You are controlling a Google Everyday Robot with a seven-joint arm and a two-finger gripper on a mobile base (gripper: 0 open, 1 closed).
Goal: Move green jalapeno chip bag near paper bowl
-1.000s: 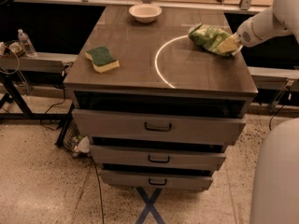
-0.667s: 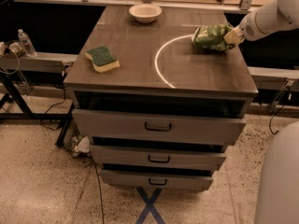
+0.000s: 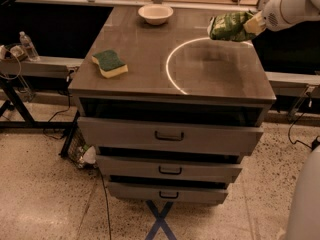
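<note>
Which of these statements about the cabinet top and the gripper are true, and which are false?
1. The gripper holds the green jalapeno chip bag at the far right of the cabinet top. True.
2. The chip bag touches the paper bowl. False: they are well apart.
3. The sponge lies green side up near the left edge. True.
4. The sponge lies in the bowl. False: it lies on the cabinet top, and the bowl looks empty.

floor: speckled terrazzo (image 3: pixel 40 204), blue tape cross (image 3: pixel 159 223) | furniture: grey drawer cabinet (image 3: pixel 125 134) | light: dim
</note>
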